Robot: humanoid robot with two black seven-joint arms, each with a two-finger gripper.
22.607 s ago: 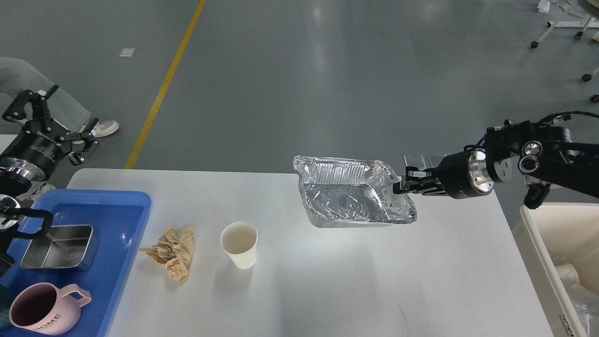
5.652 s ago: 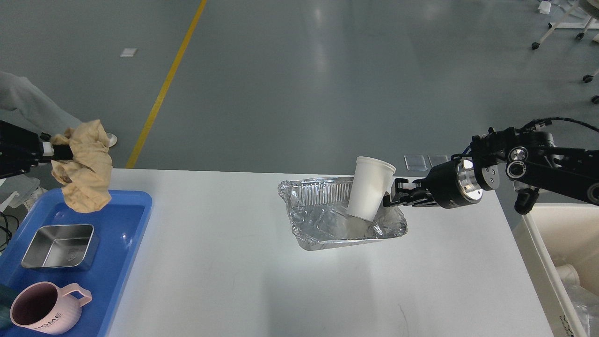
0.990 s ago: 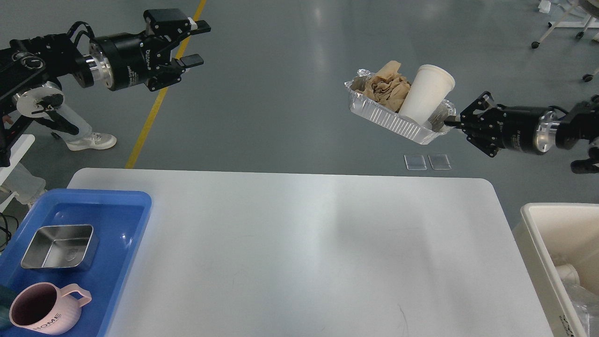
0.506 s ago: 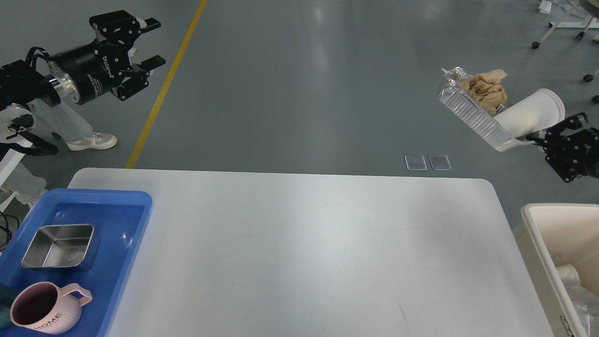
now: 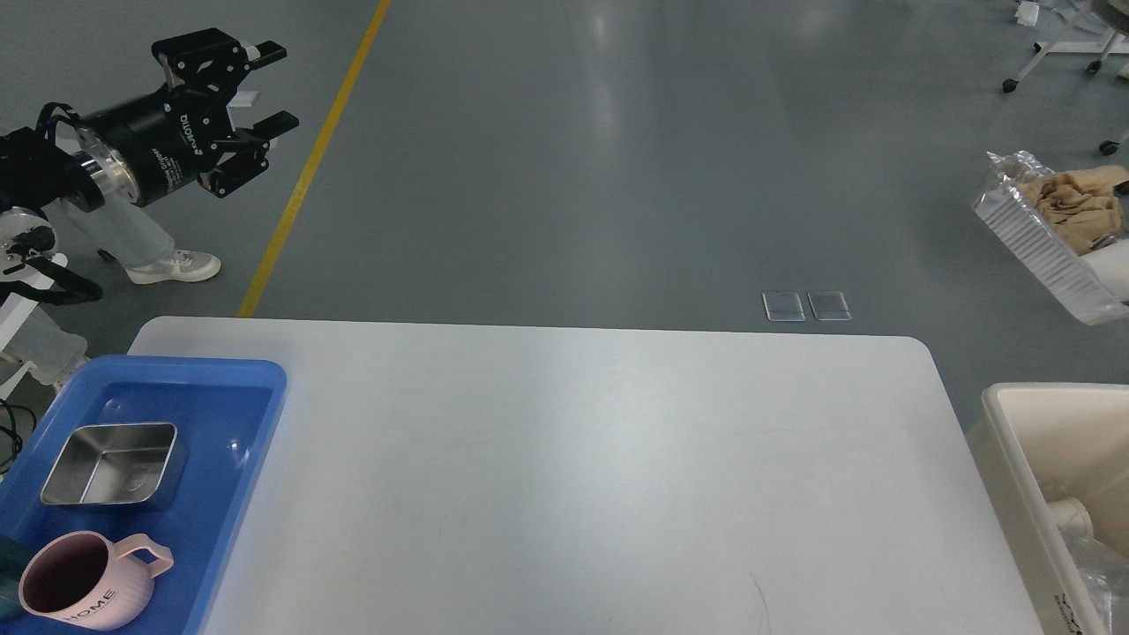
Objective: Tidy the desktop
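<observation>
Nearest, at the lower left corner, a pink mug (image 5: pixel 66 591) lettered HOME stands in a blue tray (image 5: pixel 256 414), with a shiny steel box (image 5: pixel 110 465) just beyond it in the same tray. At the lower right, the cream bin (image 5: pixel 1014 441) stands beside the table's right edge, holding pale rubbish. Between the two spreads the desktop (image 5: pixel 573 476), pale grey-white with rounded corners, the blue tray resting on its left end. Farther off, at the right edge of the view and above the floor beyond the bin, a crumpled foil tray (image 5: pixel 1032 247) hangs tilted, carrying a wad of brown paper (image 5: pixel 1072 205) and a sliver of a white cup (image 5: pixel 1113 265); the right gripper lies outside the view. Farthest, at upper left, the left gripper (image 5: pixel 261 88) hangs over the grey floor near the yellow line (image 5: pixel 313 159), its two fingers spread apart and holding nothing.
</observation>
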